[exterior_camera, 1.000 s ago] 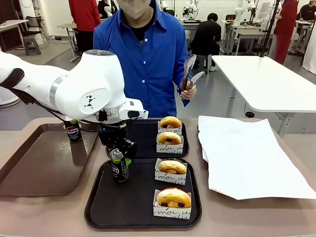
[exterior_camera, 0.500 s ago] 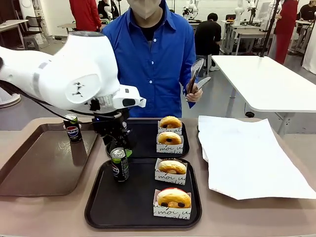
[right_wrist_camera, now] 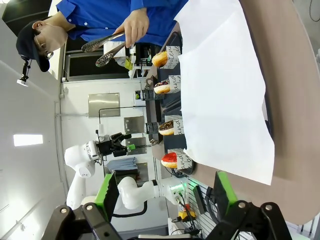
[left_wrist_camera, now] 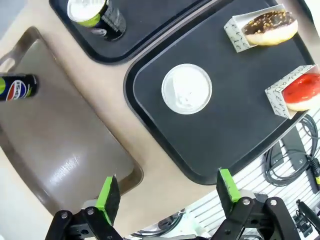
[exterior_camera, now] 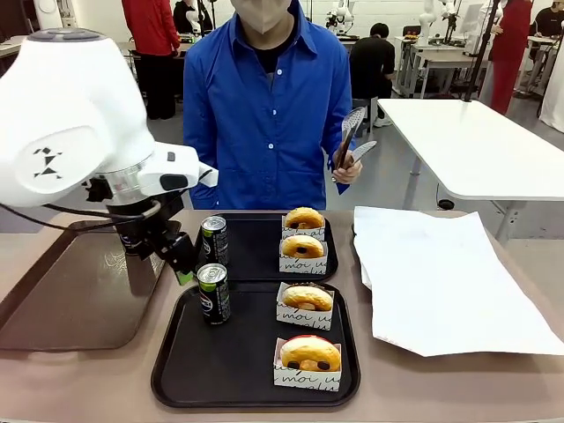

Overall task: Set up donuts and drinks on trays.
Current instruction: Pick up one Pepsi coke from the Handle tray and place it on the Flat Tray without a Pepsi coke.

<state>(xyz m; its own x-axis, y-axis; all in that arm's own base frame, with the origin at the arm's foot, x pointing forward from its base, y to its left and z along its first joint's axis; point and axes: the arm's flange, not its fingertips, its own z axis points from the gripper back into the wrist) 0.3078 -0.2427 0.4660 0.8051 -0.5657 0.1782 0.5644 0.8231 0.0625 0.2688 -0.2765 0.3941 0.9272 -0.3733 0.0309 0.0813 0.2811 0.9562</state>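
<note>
Brown table (exterior_camera: 79, 388) carries both black trays (exterior_camera: 238, 374), four boxed donuts (exterior_camera: 307, 300) along their right sides. Since a second ago the left gripper (left_wrist_camera: 167, 192) has let go and risen leftward, jaws wide and empty; its can (exterior_camera: 213, 293) stands on the near tray. Right gripper (right_wrist_camera: 162, 192): jaws wide, empty.

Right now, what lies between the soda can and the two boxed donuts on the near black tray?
Nothing: bare tray floor separates the can from both donuts, per the front view.

White arm (exterior_camera: 70, 115), black cable, green-padded jaws.
</note>
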